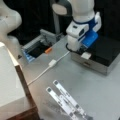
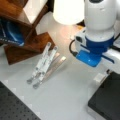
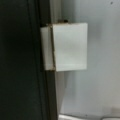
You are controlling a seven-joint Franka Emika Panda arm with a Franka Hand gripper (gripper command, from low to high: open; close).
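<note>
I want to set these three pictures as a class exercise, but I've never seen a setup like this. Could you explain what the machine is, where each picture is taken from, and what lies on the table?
The white and blue machine is a robot arm. Two pictures are front views from cameras off the arm; the third comes from a camera on its wrist. The arm leans over the edge of a black box, where a small white block sits against the box's side. The gripper itself does not show clearly, so I cannot say whether it holds anything. On the grey table lie a folding metal stand, a white cable and, in a front view, a wooden shelf.
</note>
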